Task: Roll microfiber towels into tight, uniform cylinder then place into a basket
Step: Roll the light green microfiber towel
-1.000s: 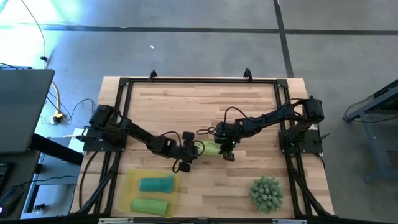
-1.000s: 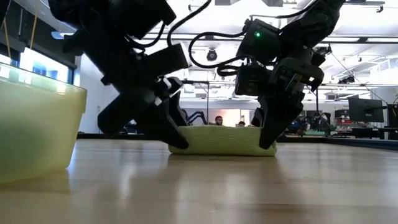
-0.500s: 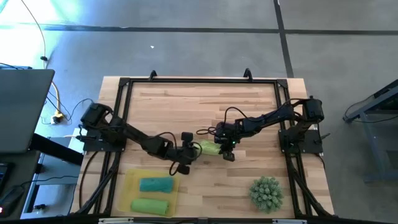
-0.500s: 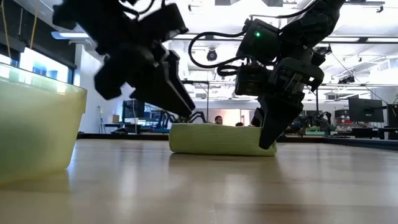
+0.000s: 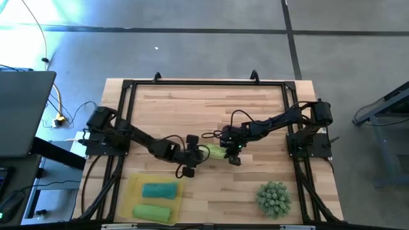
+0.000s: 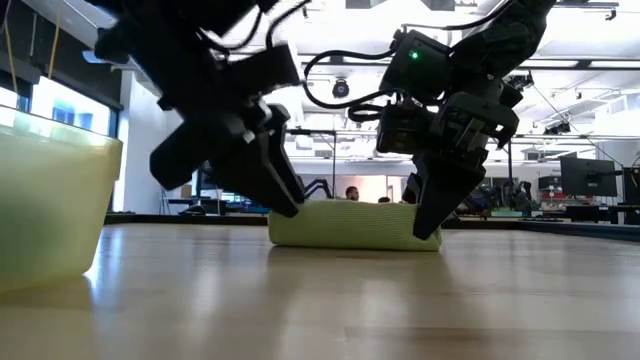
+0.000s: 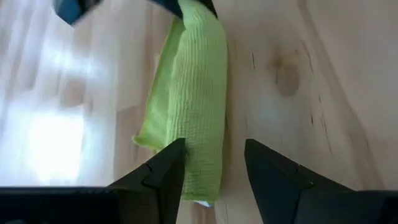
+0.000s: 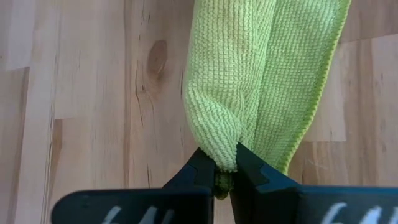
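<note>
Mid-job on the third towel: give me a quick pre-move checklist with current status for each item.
1. Right gripper pinching the green towel end: ok, fingers shut on the fabric.
2. Left gripper open at the towel's other end: ok, not gripping.
3. Towel rolled tight and uniform: not ok, a loose flap shows alongside.
4. Basket has room: ok, it holds a teal roll and a green roll.
5. Path to basket: cannot tell.

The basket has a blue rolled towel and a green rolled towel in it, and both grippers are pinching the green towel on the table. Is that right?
Not quite. Only the right gripper pinches the green towel, as the right wrist view shows. The left wrist view shows the left gripper open at the towel's other end, not squeezing it. The basket does hold a blue rolled towel and a green rolled towel.
</note>
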{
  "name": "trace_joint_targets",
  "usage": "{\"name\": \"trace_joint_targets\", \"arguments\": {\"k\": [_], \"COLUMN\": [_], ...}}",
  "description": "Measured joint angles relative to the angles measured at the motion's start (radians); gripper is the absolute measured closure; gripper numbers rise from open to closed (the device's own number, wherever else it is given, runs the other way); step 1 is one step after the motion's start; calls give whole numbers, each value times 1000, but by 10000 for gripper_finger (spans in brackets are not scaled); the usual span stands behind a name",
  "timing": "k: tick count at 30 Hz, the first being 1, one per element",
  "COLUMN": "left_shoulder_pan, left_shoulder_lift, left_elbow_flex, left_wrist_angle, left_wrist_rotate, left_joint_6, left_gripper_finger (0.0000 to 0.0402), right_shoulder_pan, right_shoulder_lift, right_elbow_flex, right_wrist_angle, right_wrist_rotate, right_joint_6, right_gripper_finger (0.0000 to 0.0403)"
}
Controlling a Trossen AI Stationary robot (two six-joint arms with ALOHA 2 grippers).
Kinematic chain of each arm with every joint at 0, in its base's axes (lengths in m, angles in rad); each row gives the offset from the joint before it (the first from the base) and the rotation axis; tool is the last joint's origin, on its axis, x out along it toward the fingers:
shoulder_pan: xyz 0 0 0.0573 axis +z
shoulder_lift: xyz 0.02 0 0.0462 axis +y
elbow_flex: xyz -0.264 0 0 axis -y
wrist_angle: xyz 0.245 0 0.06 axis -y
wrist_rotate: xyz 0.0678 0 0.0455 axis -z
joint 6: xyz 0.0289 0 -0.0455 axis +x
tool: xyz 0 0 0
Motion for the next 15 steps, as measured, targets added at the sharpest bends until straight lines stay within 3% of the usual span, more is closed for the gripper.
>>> {"name": "trace_joint_targets", "arguments": {"k": [15], "left_shoulder_pan": [94], "left_shoulder_lift": [64], "left_elbow_flex": [2], "left_wrist_angle": [20], "left_wrist_rotate": [99], "left_joint_6": [-2], "left_gripper_finger": [247], "right_shoulder_pan": [0], "right_shoulder_lift": [0], "right_elbow_flex": [0], "right_wrist_angle": [4], "right_wrist_rotate": [-2], "right_joint_6": [-4], "right_gripper_finger": [398]}}
